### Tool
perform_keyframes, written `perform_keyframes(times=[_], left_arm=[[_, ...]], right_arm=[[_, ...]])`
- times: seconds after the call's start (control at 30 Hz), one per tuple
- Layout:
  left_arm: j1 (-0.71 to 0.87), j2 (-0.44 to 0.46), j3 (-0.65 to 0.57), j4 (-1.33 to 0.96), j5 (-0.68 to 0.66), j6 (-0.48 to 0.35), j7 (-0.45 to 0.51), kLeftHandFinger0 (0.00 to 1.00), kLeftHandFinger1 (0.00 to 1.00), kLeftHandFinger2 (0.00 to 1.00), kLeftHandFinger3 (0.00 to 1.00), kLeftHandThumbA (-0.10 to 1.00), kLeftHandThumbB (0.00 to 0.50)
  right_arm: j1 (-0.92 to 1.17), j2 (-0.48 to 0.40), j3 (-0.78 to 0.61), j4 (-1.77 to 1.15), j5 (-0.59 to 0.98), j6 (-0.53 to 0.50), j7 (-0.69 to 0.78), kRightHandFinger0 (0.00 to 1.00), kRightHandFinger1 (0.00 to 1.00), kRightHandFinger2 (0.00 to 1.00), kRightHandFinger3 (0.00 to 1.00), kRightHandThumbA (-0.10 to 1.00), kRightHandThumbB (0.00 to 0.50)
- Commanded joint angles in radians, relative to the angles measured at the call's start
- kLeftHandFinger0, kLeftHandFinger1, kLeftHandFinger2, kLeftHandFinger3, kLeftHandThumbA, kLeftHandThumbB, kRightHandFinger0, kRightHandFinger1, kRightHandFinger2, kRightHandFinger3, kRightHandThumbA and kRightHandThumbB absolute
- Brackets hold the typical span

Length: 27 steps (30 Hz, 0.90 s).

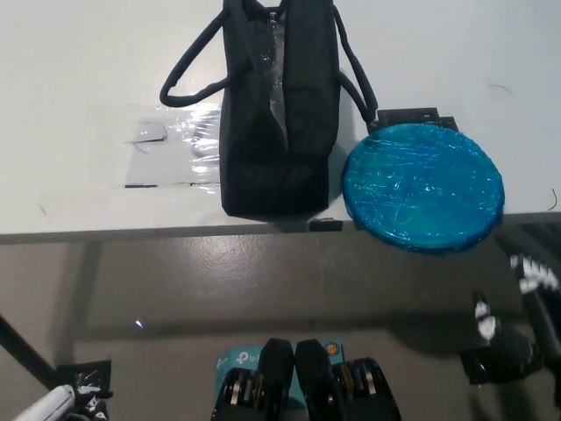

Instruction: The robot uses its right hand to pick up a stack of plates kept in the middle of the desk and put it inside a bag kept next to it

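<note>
Nearest the camera, at the picture's lower right, the black right hand (513, 338) hangs below the desk edge, over the grey floor (263, 281); it is dark and blurred, so whether its fingers are spread or curled cannot be told, and nothing shows in its hold. At the lower left corner only a sliver of the white left hand (53, 405) shows, resting low, its fingers partly out of view. Farther off, the blue plates (422, 186), wrapped in shiny film, lie flat on the white desk (79, 105) at its near edge, their rim jutting slightly over it. Just left of them, touching or nearly so, stands the black bag (276, 114), its top open, handles flopped to either side. Beyond, left of the bag, clear tape (171, 145) is stuck to the desk.
</note>
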Motion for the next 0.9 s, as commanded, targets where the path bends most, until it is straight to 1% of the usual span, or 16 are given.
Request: perform_keyframes(times=[0.0, 0.03, 0.07, 0.1, 0.13, 0.17, 0.23, 0.27, 0.33, 0.4, 0.47, 0.57, 0.73, 0.77, 0.8, 0.87], left_arm=[[-0.005, -0.016, 0.041, -0.031, 0.069, 0.02, -0.081, 0.79, 0.74, 0.87, 0.98, 0.38, 0.0], [-0.006, -0.022, 0.046, -0.032, 0.077, 0.02, -0.09, 0.79, 0.74, 0.87, 0.98, 0.37, 0.0], [-0.01, -0.026, 0.049, -0.034, 0.089, 0.02, -0.109, 0.79, 0.74, 0.87, 0.98, 0.37, 0.0], [-0.01, -0.028, 0.051, -0.036, 0.096, 0.02, -0.114, 0.79, 0.74, 0.87, 0.98, 0.37, 0.0], [-0.012, -0.021, 0.044, -0.036, 0.103, 0.02, -0.119, 0.8, 0.75, 0.88, 1.0, 0.38, 0.0], [-0.013, -0.03, 0.053, -0.032, 0.107, 0.02, -0.124, 0.79, 0.75, 0.88, 1.0, 0.39, 0.0], [-0.015, -0.029, 0.054, -0.034, 0.109, 0.02, -0.131, 0.78, 0.75, 0.88, 1.0, 0.39, 0.0], [-0.018, -0.029, 0.054, -0.035, 0.114, 0.02, -0.136, 0.78, 0.75, 0.88, 1.0, 0.39, 0.0], [-0.018, -0.034, 0.061, -0.035, 0.11, 0.02, -0.138, 0.78, 0.75, 0.88, 1.0, 0.39, 0.0], [-0.025, -0.035, 0.063, -0.034, 0.114, 0.02, -0.147, 0.78, 0.76, 0.89, 1.0, 0.39, 0.0], [-0.026, -0.039, 0.071, -0.031, 0.107, 0.02, -0.152, 0.77, 0.76, 0.89, 1.0, 0.39, 0.0], [-0.031, -0.039, 0.076, -0.034, 0.116, 0.02, -0.164, 0.77, 0.76, 0.89, 1.0, 0.4, 0.0], [-0.038, -0.034, 0.066, -0.038, 0.136, 0.02, -0.168, 0.76, 0.75, 0.87, 1.0, 0.42, 0.0], [-0.038, -0.043, 0.076, -0.038, 0.132, 0.02, -0.175, 0.77, 0.75, 0.88, 1.0, 0.41, 0.0], [-0.038, -0.047, 0.081, -0.039, 0.139, 0.02, -0.182, 0.78, 0.75, 0.88, 1.0, 0.41, 0.0], [-0.038, -0.04, 0.072, -0.043, 0.151, 0.02, -0.184, 0.79, 0.76, 0.87, 1.0, 0.48, 0.0]], right_arm=[[-0.078, -0.02, 0.01, -0.111, -0.076, 0.063, 0.082, 1.0, 1.0, 1.0, 1.0, 0.49, 0.237], [-0.079, -0.02, 0.01, -0.114, -0.077, 0.067, 0.086, 1.0, 1.0, 1.0, 1.0, 0.5, 0.238], [-0.104, -0.012, 0.022, -0.14, -0.098, 0.067, 0.095, 1.0, 1.0, 1.0, 1.0, 0.48, 0.274], [-0.116, -0.01, 0.033, -0.158, -0.125, 0.079, 0.109, 1.0, 1.0, 1.0, 1.0, 0.5, 0.288], [-0.124, -0.007, 0.044, -0.165, -0.142, 0.081, 0.119, 1.0, 1.0, 1.0, 1.0, 0.49, 0.316], [-0.145, -0.005, 0.071, -0.186, -0.169, 0.103, 0.163, 1.0, 1.0, 1.0, 1.0, 0.47, 0.398], [-0.162, -0.011, 0.097, -0.186, -0.228, 0.103, 0.179, 1.0, 1.0, 1.0, 1.0, 0.52, 0.488], [-0.17, -0.015, 0.11, -0.181, -0.25, 0.098, 0.179, 1.0, 1.0, 1.0, 1.0, 0.52, 0.492], [-0.18, -0.017, 0.128, -0.178, -0.285, 0.103, 0.191, 1.0, 1.0, 1.0, 1.0, 0.57, 0.5], [-0.2, -0.013, 0.164, -0.156, -0.327, 0.089, 0.201, 1.0, 1.0, 1.0, 1.0, 0.52, 0.5], [-0.212, -0.011, 0.188, -0.146, -0.355, 0.102, 0.23, 1.0, 1.0, 1.0, 1.0, 0.56, 0.5], [-0.218, 0.003, 0.207, -0.129, -0.35, 0.125, 0.26, 1.0, 1.0, 1.0, 1.0, 0.58, 0.5], [-0.223, 0.003, 0.219, -0.101, -0.358, 0.133, 0.288, 1.0, 1.0, 1.0, 1.0, 0.57, 0.5], [-0.229, -0.011, 0.217, -0.077, -0.372, 0.135, 0.291, 1.0, 1.0, 1.0, 1.0, 0.62, 0.5], [-0.235, -0.014, 0.212, -0.07, -0.381, 0.15, 0.304, 1.0, 1.0, 1.0, 1.0, 0.65, 0.5], [-0.256, -0.026, 0.195, -0.053, -0.4, 0.186, 0.333, 1.0, 1.0, 1.0, 1.0, 0.61, 0.5]])
